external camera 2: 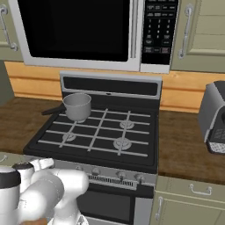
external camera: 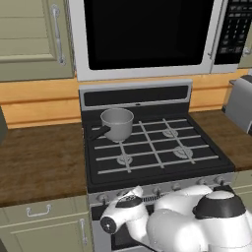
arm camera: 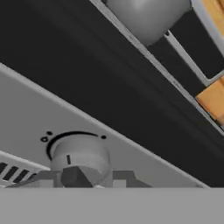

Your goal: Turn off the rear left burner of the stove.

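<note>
At the stove's steel front, low on its left end, your gripper sits right up against a round knob. From the hand view you see the two dark fingertips on either side of the knob's lower edge, hard against it, so they look closed on the knob, though the grey band cuts off the contact itself. A small dark tick shows on the knob's face, and little dots ring the dial above it.

Beyond the knob, the black cooktop stretches away, and the grey saucepan looms at the far end of it.

Look at the left base view now: the saucepan stands on the rear left burner, covering it, with its dark handle pointing toward the stove's left edge. The other three burner heads lie bare under the thin grey grates. No flame can be made out around the pan.

Your arm is folded low in front of the stove, hiding part of the knob row. Above the stove's back panel hangs the microwave, and right of the stove a coffee machine sits on the wooden counter.
</note>
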